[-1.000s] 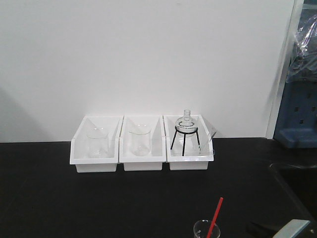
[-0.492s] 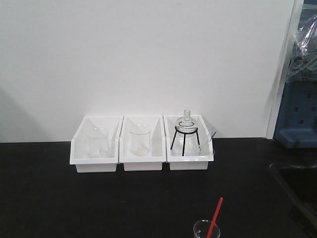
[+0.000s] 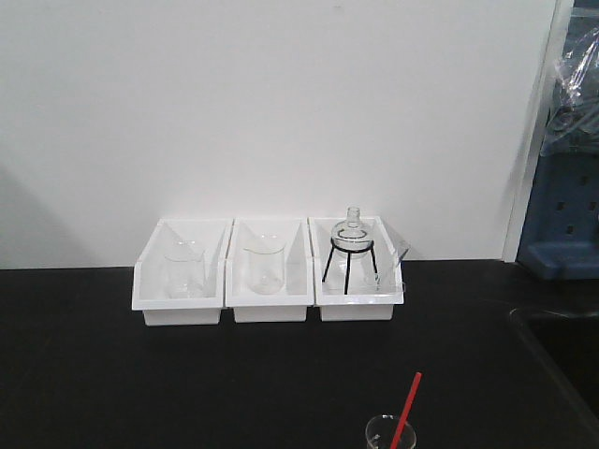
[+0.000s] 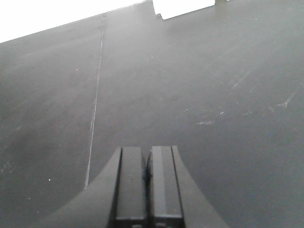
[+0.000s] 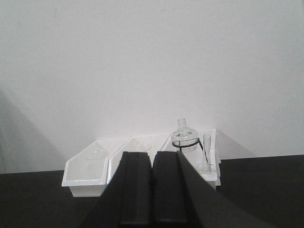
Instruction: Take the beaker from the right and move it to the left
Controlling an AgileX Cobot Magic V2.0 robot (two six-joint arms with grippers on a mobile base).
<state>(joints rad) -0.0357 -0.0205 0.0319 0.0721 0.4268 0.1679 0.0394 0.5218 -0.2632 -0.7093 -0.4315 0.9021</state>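
At six o'clock in my right wrist view, the right gripper (image 5: 152, 190) has its two dark fingers pressed together with only a thin seam between them, holding nothing. It is raised and looks level toward the white wall. At twelve o'clock beyond it sit the three white bins (image 5: 85, 178), with the round flask on its black tripod (image 5: 183, 137) at one o'clock and a thin glass tube (image 5: 206, 152) just beside it. I see no sign of the beaker from this camera.

My left gripper (image 4: 146, 183) is likewise closed and empty, pointing down at the bare black table (image 4: 213, 85).

From the front camera, the beaker (image 3: 387, 435) stands alone on the black table at five o'clock, cut off by the bottom edge, its red rod (image 3: 406, 410) slanting up to the right. It is well apart from the bins (image 3: 271, 304), which lie at twelve o'clock from it. Neither gripper shows in this view.
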